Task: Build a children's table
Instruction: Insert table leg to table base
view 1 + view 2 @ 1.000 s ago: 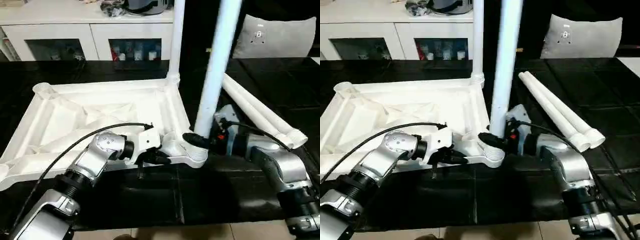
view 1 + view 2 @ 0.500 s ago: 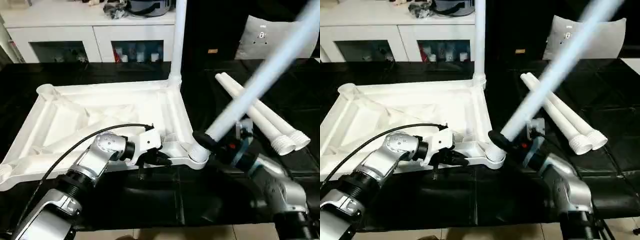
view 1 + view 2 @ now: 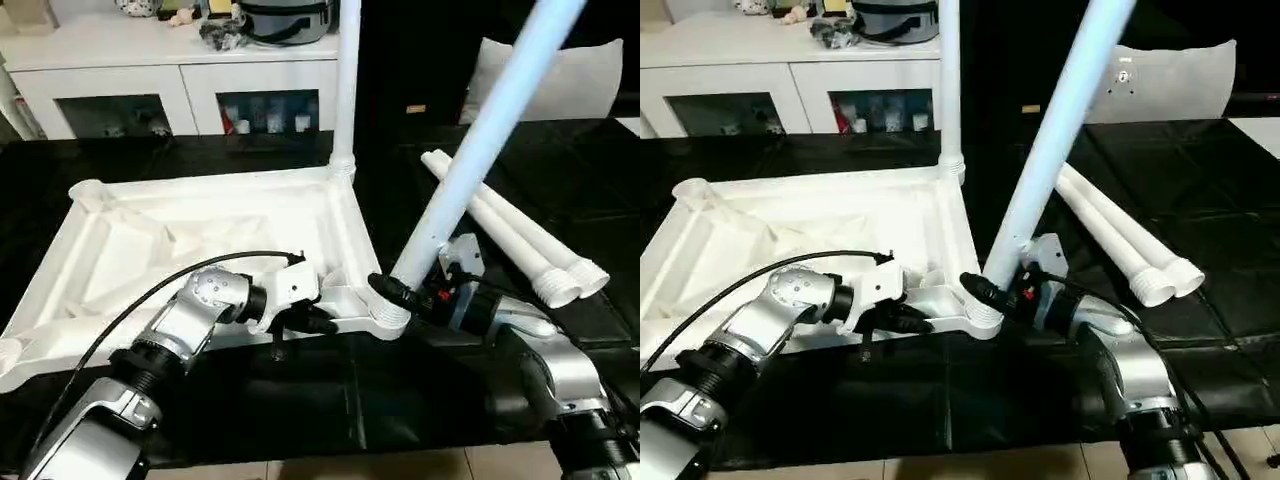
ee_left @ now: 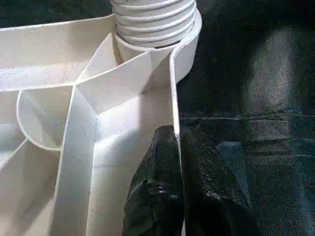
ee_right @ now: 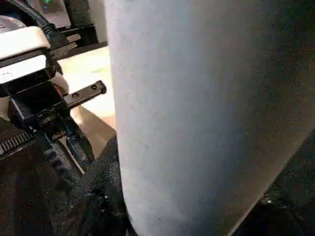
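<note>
The right pincer (image 3: 397, 292) grips the leg (image 3: 478, 142) leaning rightward off its corner socket (image 3: 385, 312), while the left pincer (image 4: 178, 162) pinches the top's rim (image 4: 173, 98).

A broad white leg (image 5: 197, 123) stands close before the camera, a black finger (image 5: 101, 196) pressed against its lower side

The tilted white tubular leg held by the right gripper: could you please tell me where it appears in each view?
Left eye: tilted white tubular leg, right of centre.
Right eye: centre, leaning right.
Left wrist: its ribbed end in the white corner socket.
Right wrist: close up, pale surface.
Shared landmark: that socket.
</note>
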